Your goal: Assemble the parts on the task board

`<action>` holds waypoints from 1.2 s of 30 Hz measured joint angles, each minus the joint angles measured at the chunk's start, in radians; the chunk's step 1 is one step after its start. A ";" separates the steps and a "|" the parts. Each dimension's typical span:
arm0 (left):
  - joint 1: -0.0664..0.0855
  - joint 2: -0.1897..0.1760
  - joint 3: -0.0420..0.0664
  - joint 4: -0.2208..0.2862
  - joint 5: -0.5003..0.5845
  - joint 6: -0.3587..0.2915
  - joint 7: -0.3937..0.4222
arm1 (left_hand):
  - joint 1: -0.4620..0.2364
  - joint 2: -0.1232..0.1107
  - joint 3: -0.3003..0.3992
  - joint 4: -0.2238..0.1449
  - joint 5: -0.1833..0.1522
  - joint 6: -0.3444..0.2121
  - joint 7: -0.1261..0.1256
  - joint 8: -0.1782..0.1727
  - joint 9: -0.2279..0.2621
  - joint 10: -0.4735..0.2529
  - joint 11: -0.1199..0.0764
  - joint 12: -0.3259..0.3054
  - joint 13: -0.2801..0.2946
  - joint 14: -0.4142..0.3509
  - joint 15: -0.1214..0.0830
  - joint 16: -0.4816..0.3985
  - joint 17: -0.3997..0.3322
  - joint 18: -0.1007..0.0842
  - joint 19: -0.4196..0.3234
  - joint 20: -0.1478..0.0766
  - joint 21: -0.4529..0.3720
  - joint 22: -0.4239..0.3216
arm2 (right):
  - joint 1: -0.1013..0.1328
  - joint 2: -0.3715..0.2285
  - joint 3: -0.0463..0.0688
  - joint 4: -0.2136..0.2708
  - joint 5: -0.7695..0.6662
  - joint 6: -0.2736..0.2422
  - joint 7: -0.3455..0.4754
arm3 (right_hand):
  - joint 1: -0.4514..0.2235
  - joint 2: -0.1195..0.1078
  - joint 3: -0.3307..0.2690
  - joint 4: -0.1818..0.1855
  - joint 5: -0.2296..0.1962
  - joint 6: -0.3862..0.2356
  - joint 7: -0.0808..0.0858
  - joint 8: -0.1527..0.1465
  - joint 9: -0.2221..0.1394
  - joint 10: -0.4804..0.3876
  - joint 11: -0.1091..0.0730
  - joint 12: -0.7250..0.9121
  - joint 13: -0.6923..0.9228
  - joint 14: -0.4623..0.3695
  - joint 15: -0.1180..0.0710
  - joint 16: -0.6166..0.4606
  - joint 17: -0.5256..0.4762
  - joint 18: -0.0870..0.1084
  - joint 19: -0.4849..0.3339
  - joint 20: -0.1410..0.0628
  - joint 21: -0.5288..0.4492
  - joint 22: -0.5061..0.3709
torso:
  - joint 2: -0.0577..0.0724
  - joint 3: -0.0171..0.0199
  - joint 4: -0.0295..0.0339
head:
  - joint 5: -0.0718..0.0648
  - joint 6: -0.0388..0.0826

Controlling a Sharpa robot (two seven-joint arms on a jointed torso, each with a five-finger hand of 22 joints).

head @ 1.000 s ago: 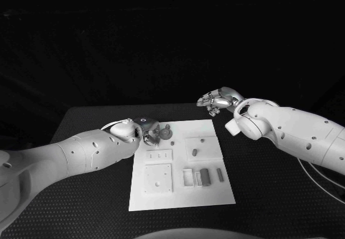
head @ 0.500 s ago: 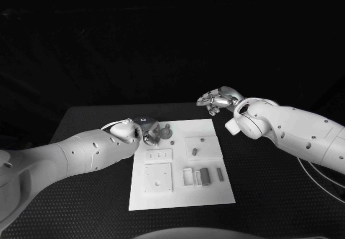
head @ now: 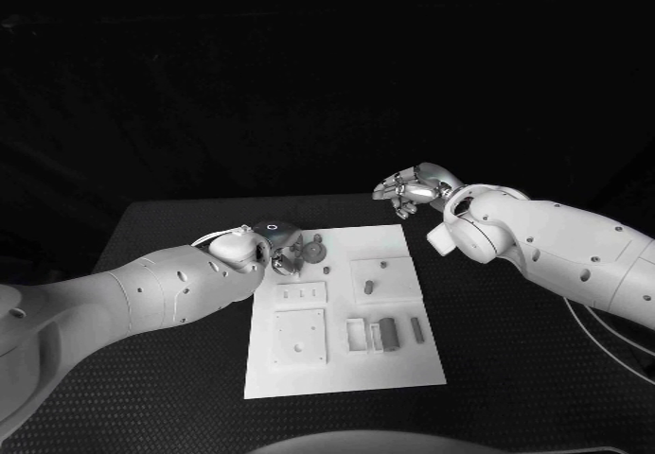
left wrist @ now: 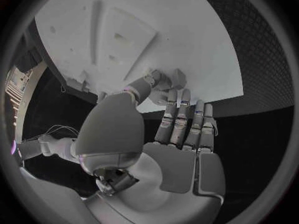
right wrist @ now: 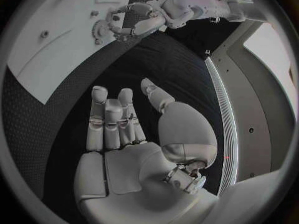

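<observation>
head view: my left hand is half open beside a small round gear-like part at the far left corner of the task board. my right hand, fingers loosely apart and holding nothing, hovers off the board's far right corner, farther away.

The left hand hides perhaps a gear-like part; its hold is unclear.

desk: black, matt, finely dotted rough texture | task board: white, smooth, matt, looks plastic | left hand: silvery metal-look fingers, smooth pale palm shell | right hand: same silvery finish, slight sheen | arms: glossy white plastic shells
</observation>
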 measured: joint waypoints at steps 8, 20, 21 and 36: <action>0.001 -0.001 -0.003 0.000 -0.004 0.000 0.004 | 0.003 0.003 -0.004 -0.004 0.000 0.006 -0.006 0.005 0.002 0.001 0.001 0.000 -0.003 0.000 0.000 0.000 0.001 0.000 0.004 0.004 0.000 0.000 | 0.000 0.000 0.000 0.000 0.000 0.001 0.000 | 0.000 0.000 0.000 0.000 0.000 -0.003 0.003 0.000 0.000 0.000 0.000 0.000 0.000 0.000 0.000 0.000 -0.001 0.000 0.000 0.000 0.000 0.000 | 0.000 -0.0003 0.0005 | -0.001 -0.004; 0.002 -0.001 -0.010 0.002 -0.007 0.003 0.015 | 0.013 0.060 -0.003 -0.022 0.000 0.018 -0.011 0.017 0.005 0.005 -0.002 0.009 -0.008 0.003 -0.004 0.000 0.000 0.000 0.004 0.004 0.000 -0.002 | 0.000 0.001 0.000 0.000 0.001 0.004 0.000 | 0.000 0.000 0.000 0.000 0.000 -0.003 0.003 0.000 0.000 0.000 0.000 0.000 -0.001 0.000 0.000 0.000 -0.001 0.000 0.000 0.000 0.000 0.000 | -0.001 -0.0003 0.0003 | 0.000 -0.004; 0.002 -0.001 -0.010 0.002 -0.007 0.003 0.016 | 0.014 0.065 -0.002 -0.026 0.000 0.018 -0.011 0.017 0.005 0.005 -0.002 0.009 -0.009 0.003 -0.004 0.000 0.000 0.000 0.004 0.004 0.000 -0.002 | 0.000 0.001 0.000 0.000 0.001 0.004 0.000 | 0.000 0.000 0.000 0.000 0.000 -0.003 0.003 0.000 0.000 0.000 0.000 0.000 -0.001 0.000 0.000 0.000 -0.001 0.000 0.000 0.000 0.000 0.000 | -0.001 -0.0003 0.0003 | 0.000 -0.004; 0.000 -0.009 -0.011 0.005 -0.008 -0.007 0.030 | 0.007 0.117 0.019 -0.035 0.027 0.025 -0.003 0.017 -0.006 0.007 0.004 0.018 -0.015 0.010 0.003 0.000 -0.001 0.000 0.004 0.004 0.000 -0.006 | 0.000 0.001 0.000 -0.001 0.001 0.006 0.000 | 0.000 0.000 0.000 0.000 0.000 -0.003 0.000 0.000 0.000 0.000 0.000 0.000 -0.002 0.000 0.000 0.000 -0.001 0.000 0.000 0.000 0.000 0.000 | -0.001 0.0000 0.0000 | -0.001 -0.002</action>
